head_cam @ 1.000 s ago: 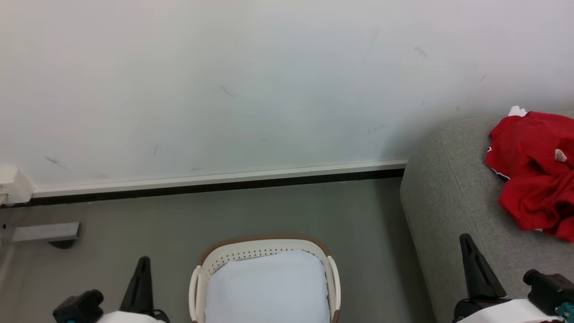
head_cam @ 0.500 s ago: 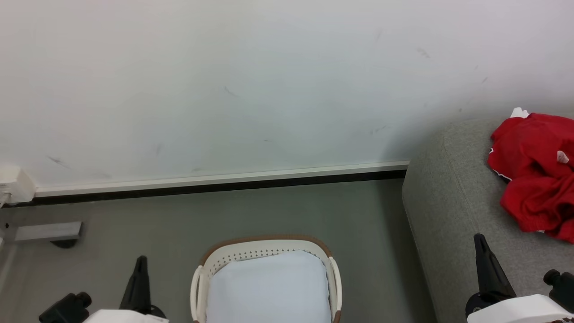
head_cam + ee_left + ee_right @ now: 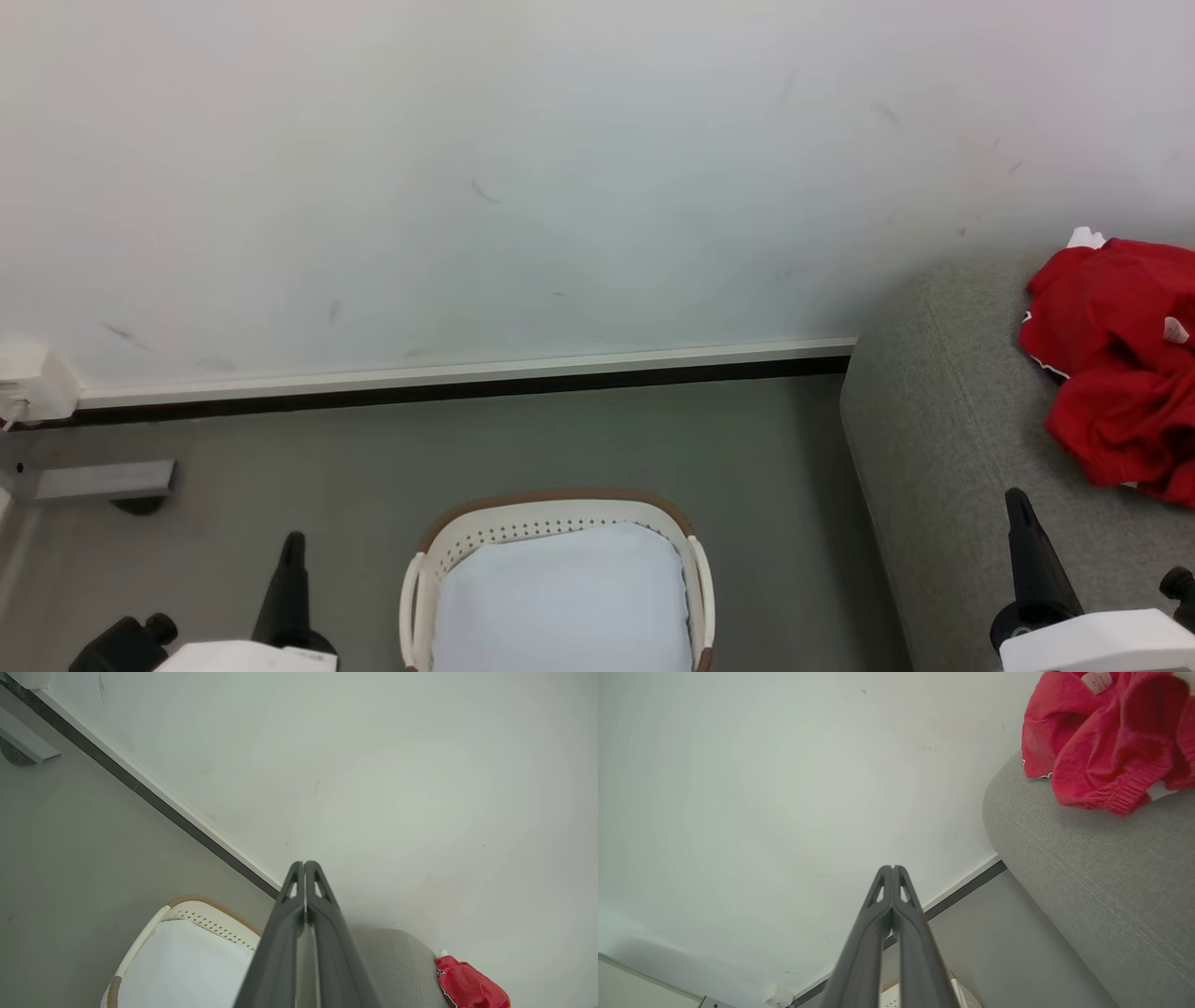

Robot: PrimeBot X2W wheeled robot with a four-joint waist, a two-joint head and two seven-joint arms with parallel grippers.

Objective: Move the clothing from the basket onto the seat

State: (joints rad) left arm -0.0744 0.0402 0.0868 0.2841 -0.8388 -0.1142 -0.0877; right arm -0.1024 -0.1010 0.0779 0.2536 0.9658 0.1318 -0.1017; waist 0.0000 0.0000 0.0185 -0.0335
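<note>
Bottom edge: left gripper [image 3: 292,546] at lower left and right gripper [image 3: 1019,499] at lower right, each with its fingers pressed together on nothing. Between them is the basket [image 3: 551,501], its pale bottom exposed. Open floor [image 3: 579,434] runs from its brown rim to the skirting [image 3: 467,378]. At right, the round-edged seat [image 3: 934,411] bears the clothing [image 3: 1111,373]. Its small white tag [image 3: 1096,678] is illegible.

You see the clothing [image 3: 1106,373] in bright red with white trim. The basket [image 3: 551,515] has white walls dotted with perforations, a brown rim and a pale blue-white bottom. The seat [image 3: 934,420] is light grey. The wall [image 3: 560,187] is white with faint dark scuffs. The floor [image 3: 560,439] is grey-green. The left gripper [image 3: 304,864] and right gripper [image 3: 892,868] are dark grey.
</note>
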